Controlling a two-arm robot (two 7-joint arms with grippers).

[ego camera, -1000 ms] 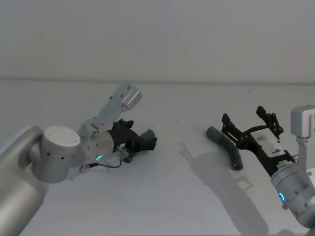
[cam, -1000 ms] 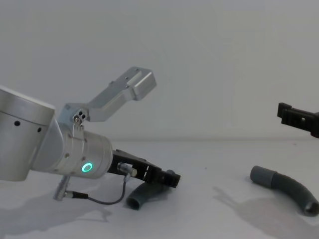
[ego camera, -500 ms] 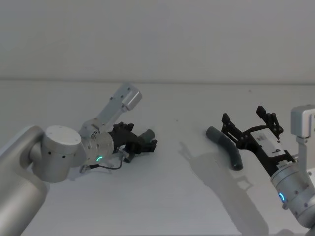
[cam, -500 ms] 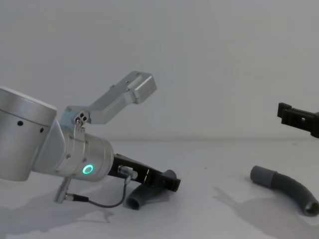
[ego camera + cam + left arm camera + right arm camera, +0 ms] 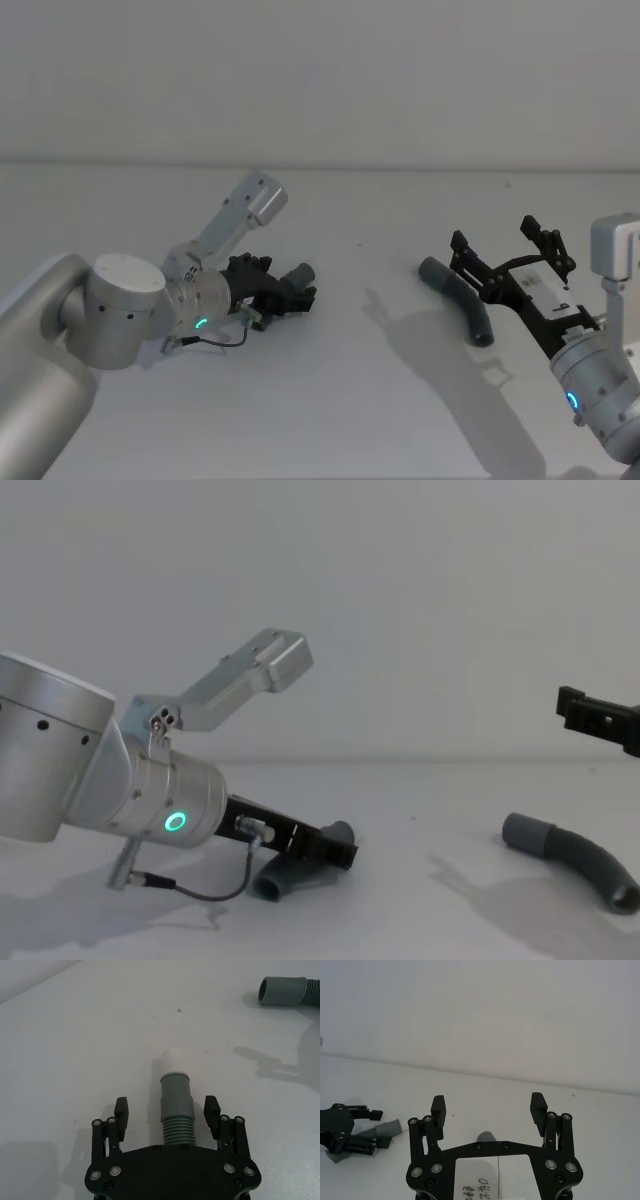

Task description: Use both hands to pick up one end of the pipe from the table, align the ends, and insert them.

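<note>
The left gripper [image 5: 166, 1108] straddled one hose piece [image 5: 176, 1122], fingers apart (clear of it). The right gripper [image 5: 489, 1105] hung spread above the other hose piece [image 5: 462, 298].

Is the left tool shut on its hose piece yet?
No: the left tool is open, its fingers standing clear on either side of the hose piece.

Silver left arm [image 5: 60, 750] has a green ring light [image 5: 176, 823], black cable [image 5: 200, 896] and black screw-studded left gripper [image 5: 166, 1106].
</note>
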